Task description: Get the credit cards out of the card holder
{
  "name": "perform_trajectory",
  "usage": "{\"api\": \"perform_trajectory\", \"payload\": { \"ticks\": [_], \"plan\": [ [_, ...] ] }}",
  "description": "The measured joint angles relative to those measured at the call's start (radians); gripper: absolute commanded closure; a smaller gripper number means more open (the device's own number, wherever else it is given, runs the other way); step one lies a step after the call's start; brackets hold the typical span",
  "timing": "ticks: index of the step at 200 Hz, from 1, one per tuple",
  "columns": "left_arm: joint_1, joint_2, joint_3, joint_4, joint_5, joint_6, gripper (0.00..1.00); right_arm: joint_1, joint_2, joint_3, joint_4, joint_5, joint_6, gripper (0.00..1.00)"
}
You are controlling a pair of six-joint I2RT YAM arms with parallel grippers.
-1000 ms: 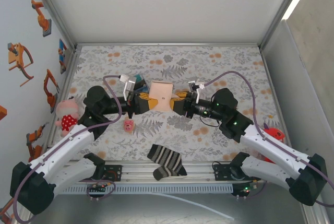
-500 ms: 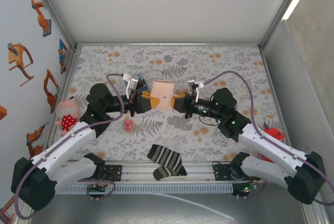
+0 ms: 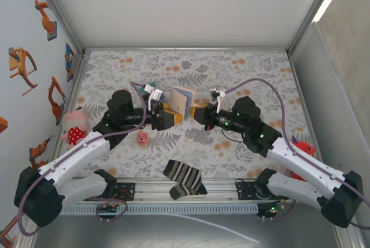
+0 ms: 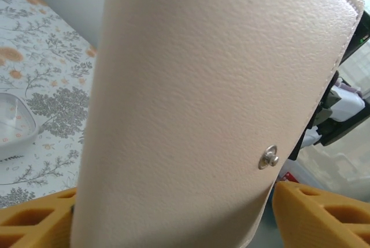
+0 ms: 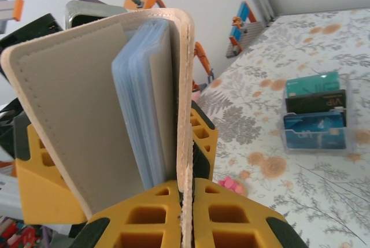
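Near edge: a striped sock [image 3: 184, 180] hangs over the front rail between the two bases. Just past it on the left is a small pink toy [image 3: 142, 138]. There's a plush doll [image 3: 74, 128] hard against the left wall and a red object [image 3: 300, 147] at the right edge beside the right forearm.

Mid-table we see both arms reaching inward, wrists roughly level and facing each other. Between them the card holder [image 3: 184, 100] is up off the table [image 3: 243, 69], open like a book.

The right gripper [image 3: 194, 110] is pinched tight on the edge of one tan cover. The left gripper [image 3: 166, 115] is spread wide, fingers either side of the tan back. We can't tell if they touch it.

The credit cards [image 5: 144, 115] sit outside the holder. A clear box [image 5: 315, 115] of cards stands behind the left wrist. Beyond that, open floral tabletop runs to the back wall.
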Motion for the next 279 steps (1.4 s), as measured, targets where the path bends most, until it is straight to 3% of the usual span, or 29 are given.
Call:
{"api": "perform_trajectory", "payload": {
  "ticks": [40,64,88,187,210,227,279],
  "plan": [
    [-0.009,0.011,0.005,-0.007,-0.037,0.003,0.11,0.000,0.000,0.042,-0.106,0.079,-0.007,1.00],
    [-0.021,0.011,0.018,-0.032,-0.084,0.029,0.00,0.000,0.000,0.055,-0.144,0.116,-0.006,1.00],
    [-0.039,0.011,0.040,-0.078,-0.141,0.067,0.03,0.000,0.004,0.062,-0.182,0.141,-0.006,1.00],
    [-0.076,0.045,0.056,-0.132,-0.298,0.145,0.00,0.007,0.042,0.117,-0.302,0.218,-0.006,1.00],
    [-0.081,0.064,0.066,-0.133,-0.316,0.153,0.32,0.008,0.053,0.117,-0.304,0.226,-0.006,1.00],
    [-0.084,0.074,0.067,-0.135,-0.332,0.166,0.47,0.009,0.053,0.117,-0.304,0.229,-0.006,1.00],
    [-0.084,0.077,0.072,-0.146,-0.346,0.177,0.65,0.010,0.052,0.118,-0.304,0.240,-0.006,1.00]
  ]
}}
